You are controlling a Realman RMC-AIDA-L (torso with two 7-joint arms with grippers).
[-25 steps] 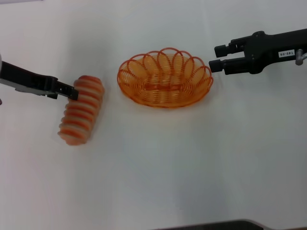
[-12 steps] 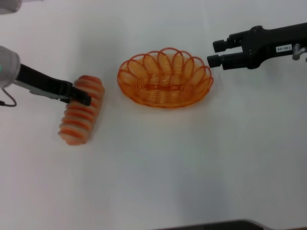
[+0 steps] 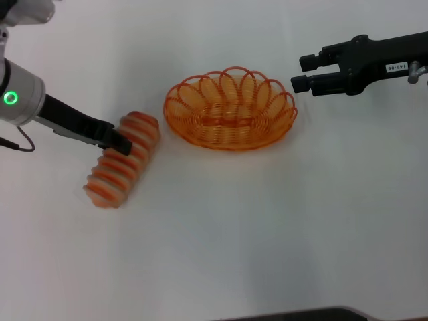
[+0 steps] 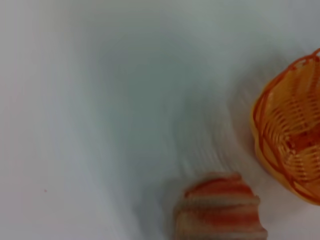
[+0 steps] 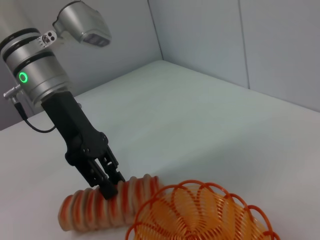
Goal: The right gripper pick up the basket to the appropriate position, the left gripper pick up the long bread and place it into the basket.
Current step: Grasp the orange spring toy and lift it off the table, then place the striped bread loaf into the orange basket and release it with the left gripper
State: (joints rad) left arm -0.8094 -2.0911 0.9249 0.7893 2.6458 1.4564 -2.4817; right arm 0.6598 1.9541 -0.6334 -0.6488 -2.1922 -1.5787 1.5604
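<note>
The long bread [image 3: 127, 168], cream-tan with orange-red stripes, lies slanted on the white table left of the basket. It also shows in the left wrist view [image 4: 220, 210] and the right wrist view [image 5: 82, 210]. My left gripper [image 3: 122, 142] is closed on the loaf's upper half, seen in the right wrist view [image 5: 111, 189] with its fingers pinching the ribs. The orange wire basket [image 3: 200, 136] stands empty at the table's middle and also shows in the wrist views [image 4: 280, 135] [image 5: 200, 210]. My right gripper [image 3: 301, 74] is open and empty, just right of the basket's rim and apart from it.
The white table [image 3: 267, 227] bears nothing else. A dark edge [image 3: 301, 314] runs along the front. Grey walls [image 5: 240, 40] stand behind the table in the right wrist view.
My left gripper has moved right onto the bread; the loaf's far end has swung right toward the basket. The right gripper has drawn back slightly from the basket's rim.
</note>
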